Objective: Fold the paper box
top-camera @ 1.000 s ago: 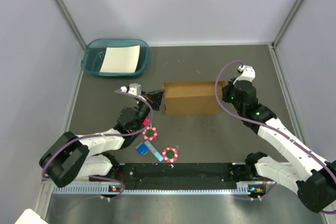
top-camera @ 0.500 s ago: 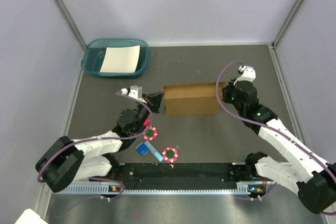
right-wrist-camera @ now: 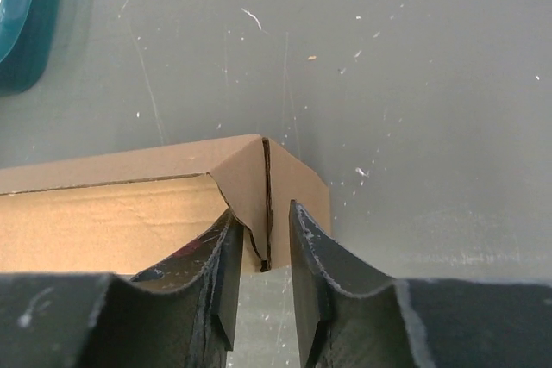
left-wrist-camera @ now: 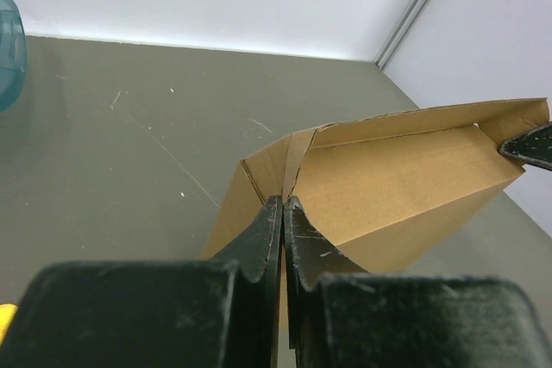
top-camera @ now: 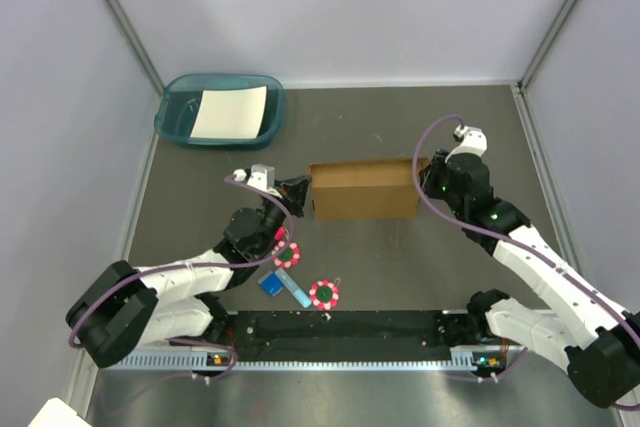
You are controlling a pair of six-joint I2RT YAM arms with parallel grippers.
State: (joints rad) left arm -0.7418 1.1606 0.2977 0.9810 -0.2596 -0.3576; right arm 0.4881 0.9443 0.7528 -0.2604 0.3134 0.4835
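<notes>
The paper box (top-camera: pixel 365 188) is a brown cardboard piece folded into a long shape, held up above mid-table. My left gripper (top-camera: pixel 303 193) is at its left end. In the left wrist view the gripper (left-wrist-camera: pixel 283 204) is shut on a thin cardboard edge of the box (left-wrist-camera: pixel 397 187). My right gripper (top-camera: pixel 425 175) is at the box's right end. In the right wrist view that gripper (right-wrist-camera: pixel 262 209) stands open, straddling the corner flap of the box (right-wrist-camera: pixel 112 213), with a gap showing beside the right finger.
A teal tray (top-camera: pixel 175 112) holding a white paper sheet (top-camera: pixel 228 112) stands at the back left. Two red-and-green round pieces (top-camera: pixel 287 255) (top-camera: pixel 323 294) and a blue piece (top-camera: pixel 270 285) lie near the left arm. A black rail (top-camera: pixel 400 332) runs along the near edge.
My right gripper's jaws have parted off the box's right corner. The left gripper stays pinched on the left end, and the box has shifted slightly.
</notes>
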